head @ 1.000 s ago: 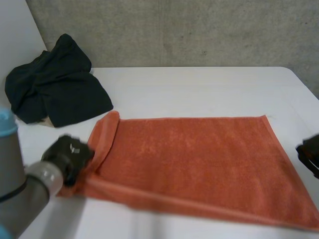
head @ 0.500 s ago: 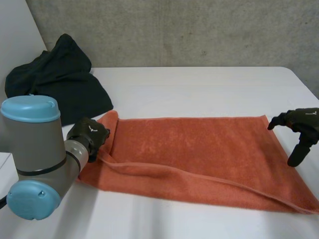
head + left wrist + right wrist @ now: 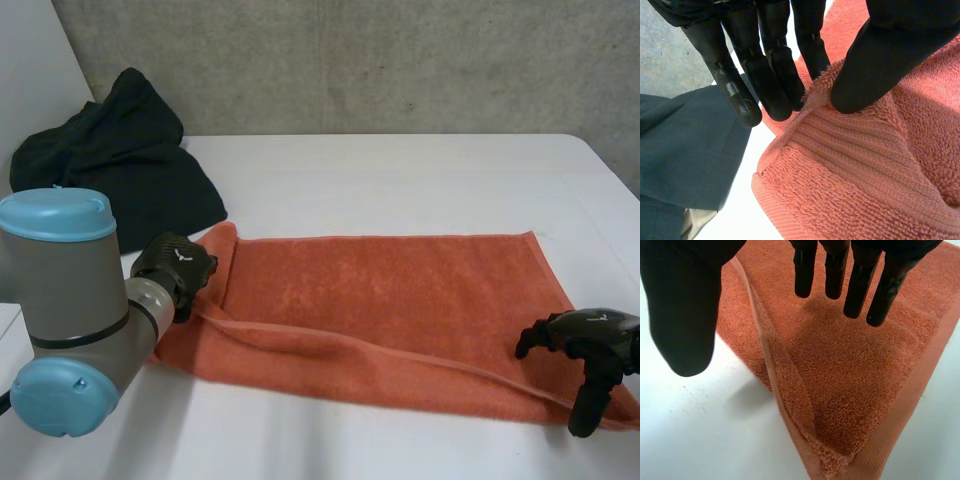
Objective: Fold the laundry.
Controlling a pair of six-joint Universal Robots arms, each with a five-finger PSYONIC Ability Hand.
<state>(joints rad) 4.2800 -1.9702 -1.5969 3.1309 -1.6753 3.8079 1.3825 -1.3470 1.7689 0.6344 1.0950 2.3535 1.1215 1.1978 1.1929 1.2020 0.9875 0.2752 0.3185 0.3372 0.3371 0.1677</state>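
Observation:
An orange towel (image 3: 390, 300) lies spread across the white table (image 3: 400, 180), its near edge doubled over into a long ridge. My left hand (image 3: 175, 265) is at the towel's left end. In the left wrist view its fingers (image 3: 770, 75) and thumb (image 3: 880, 60) pinch a raised fold of the towel (image 3: 865, 175). My right hand (image 3: 590, 345) hovers over the towel's near right corner. In the right wrist view its fingers (image 3: 860, 285) are straight and spread from the thumb (image 3: 685, 315), above the corner of the towel (image 3: 850, 355), holding nothing.
A heap of dark clothes (image 3: 110, 160) sits at the table's far left, close behind my left hand; the same dark cloth (image 3: 685, 150) lies just beyond its fingertips. A concrete wall rises behind the table.
My left hand has carried the towel's left end back towards the far side, then held still. My right hand has come in from the right edge and moved to the near right corner.

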